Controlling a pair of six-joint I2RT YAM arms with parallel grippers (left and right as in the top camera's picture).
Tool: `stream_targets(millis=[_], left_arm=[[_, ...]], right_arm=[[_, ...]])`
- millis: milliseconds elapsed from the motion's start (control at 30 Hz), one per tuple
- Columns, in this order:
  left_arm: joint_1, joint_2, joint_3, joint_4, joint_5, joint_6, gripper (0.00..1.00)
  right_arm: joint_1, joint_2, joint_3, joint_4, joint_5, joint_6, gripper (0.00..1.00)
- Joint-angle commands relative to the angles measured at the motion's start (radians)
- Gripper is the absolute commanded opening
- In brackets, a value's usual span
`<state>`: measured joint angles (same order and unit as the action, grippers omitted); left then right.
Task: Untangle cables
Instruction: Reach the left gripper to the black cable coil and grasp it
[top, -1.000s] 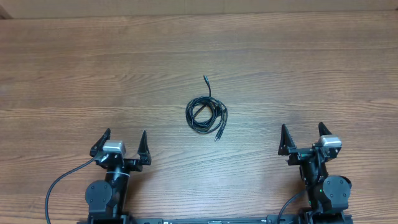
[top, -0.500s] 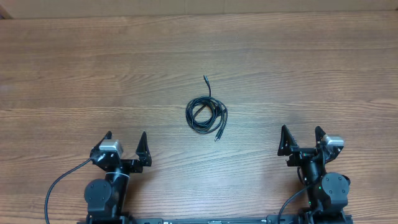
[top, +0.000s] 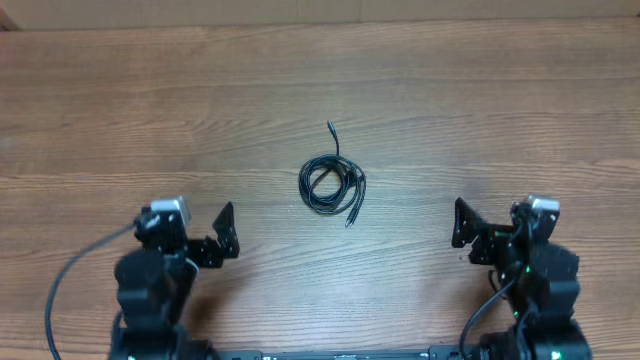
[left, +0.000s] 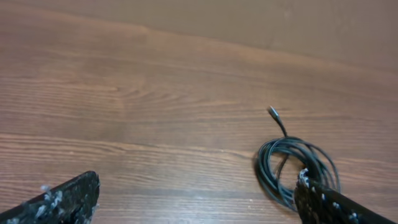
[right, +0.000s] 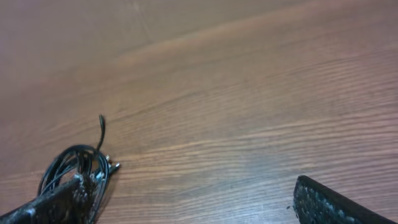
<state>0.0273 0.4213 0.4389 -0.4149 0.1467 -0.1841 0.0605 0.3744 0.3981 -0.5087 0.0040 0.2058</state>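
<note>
The cables (top: 333, 185) lie as one small coil of thin black wire in the middle of the wooden table, with one plug tip pointing to the far side and others at the coil's near right. The coil also shows in the left wrist view (left: 297, 169) and the right wrist view (right: 73, 168). My left gripper (top: 195, 228) is open and empty, near and to the left of the coil. My right gripper (top: 492, 222) is open and empty, near and to the right of it. Neither touches the cables.
The wooden table (top: 480, 110) runs to a far edge at the top of the overhead view. Thicker black cords (top: 70, 285) trail from the arm bases at the near edge.
Both arms have turned a little and tilted, so the grippers look down the table. The coil has not moved.
</note>
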Motion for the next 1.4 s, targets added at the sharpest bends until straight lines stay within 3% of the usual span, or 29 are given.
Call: stream_targets(millis=[0, 267, 433, 600, 800, 967, 1067, 1367], left_arm=[[0.005, 0.170, 0.182, -0.073, 0.070, 0.039, 1.00], [0.006, 0.519, 0.563, -0.532, 0.072, 0.039, 1.00], [0.006, 0.636, 0.650, -0.718, -0.014, 0.035, 0.99], [0.006, 0.677, 0.650, -0.648, 0.062, 0.004, 1.00], [-0.020, 0.697, 0.650, -0.343, 0.246, 0.003, 0.99], [-0.122, 0.743, 0.650, -0.193, 0.114, 0.019, 0.98], [-0.242, 0.838, 0.650, -0.170, 0.008, 0.116, 0.97], [-0.386, 1.120, 0.650, -0.068, -0.023, 0.160, 0.87]], right_arm=[[0.004, 0.109, 0.138, -0.059, -0.017, 0.005, 1.00], [0.004, 0.358, 0.375, -0.295, -0.032, 0.004, 1.00], [0.004, 0.468, 0.466, -0.373, -0.065, 0.004, 1.00], [0.004, 0.497, 0.473, -0.362, -0.104, 0.004, 1.00], [0.004, 0.496, 0.473, -0.349, -0.115, 0.004, 1.00], [0.004, 0.496, 0.473, -0.349, -0.115, 0.004, 1.00], [0.004, 0.496, 0.473, -0.346, -0.114, 0.004, 1.00], [0.004, 0.496, 0.473, -0.351, -0.115, 0.004, 1.00]])
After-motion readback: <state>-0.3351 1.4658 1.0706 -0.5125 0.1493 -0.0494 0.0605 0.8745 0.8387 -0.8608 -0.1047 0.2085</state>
